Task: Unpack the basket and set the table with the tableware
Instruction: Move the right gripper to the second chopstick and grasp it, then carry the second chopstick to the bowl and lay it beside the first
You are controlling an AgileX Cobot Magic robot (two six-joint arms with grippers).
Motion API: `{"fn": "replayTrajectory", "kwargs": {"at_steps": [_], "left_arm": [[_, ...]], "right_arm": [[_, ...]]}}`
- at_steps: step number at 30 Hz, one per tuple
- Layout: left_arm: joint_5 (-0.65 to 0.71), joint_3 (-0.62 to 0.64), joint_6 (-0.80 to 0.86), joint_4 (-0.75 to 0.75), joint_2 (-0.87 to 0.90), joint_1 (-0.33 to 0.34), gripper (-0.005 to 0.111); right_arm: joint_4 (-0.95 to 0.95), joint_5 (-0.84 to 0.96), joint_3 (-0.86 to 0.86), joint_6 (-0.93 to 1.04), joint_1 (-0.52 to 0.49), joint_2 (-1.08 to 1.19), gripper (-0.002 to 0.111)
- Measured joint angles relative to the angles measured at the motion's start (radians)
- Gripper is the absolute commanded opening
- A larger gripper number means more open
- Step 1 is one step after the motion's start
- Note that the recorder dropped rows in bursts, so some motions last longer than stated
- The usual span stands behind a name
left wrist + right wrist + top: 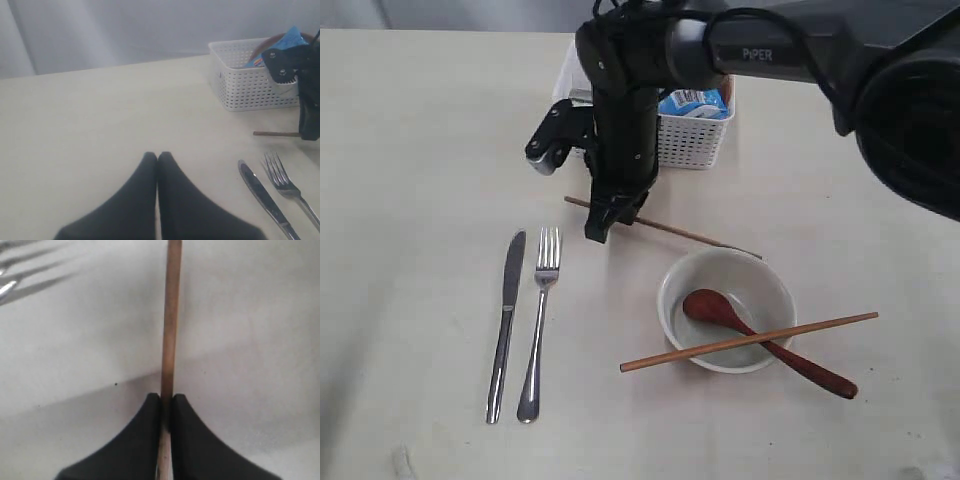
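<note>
Right gripper [166, 400] is pinched on the loose chopstick [172, 315], mid-frame in the exterior view, grabbed near its upper-left end; its long axis slants down-right toward the bowl [725, 300]. Left gripper [157, 157] clenched, empty, farther off.

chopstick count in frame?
2. One chopstick lies across the bowl rim; the other chopstick sits between bowl and basket, pinched in the right hand. More may be hidden in the basket.
</note>
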State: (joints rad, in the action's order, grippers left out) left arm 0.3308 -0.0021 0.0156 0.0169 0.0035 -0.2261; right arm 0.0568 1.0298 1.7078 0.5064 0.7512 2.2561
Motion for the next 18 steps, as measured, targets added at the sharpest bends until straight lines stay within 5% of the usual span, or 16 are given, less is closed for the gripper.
{"fn": "replayTrajectory", "kwargs": {"at_steps": [8,18], "left_arm": [[0.0,0.0,0.0,0.0,0.0,0.0,0.0],[0.0,0.0,0.0,0.004,0.0,0.0,0.0]], "right_arm": [[0.222,0.038,0.0,0.002,0.115,-0.098,0.0],[0.188,0.158,-0.165,0.011,0.137,-0.335,0.0]]}}
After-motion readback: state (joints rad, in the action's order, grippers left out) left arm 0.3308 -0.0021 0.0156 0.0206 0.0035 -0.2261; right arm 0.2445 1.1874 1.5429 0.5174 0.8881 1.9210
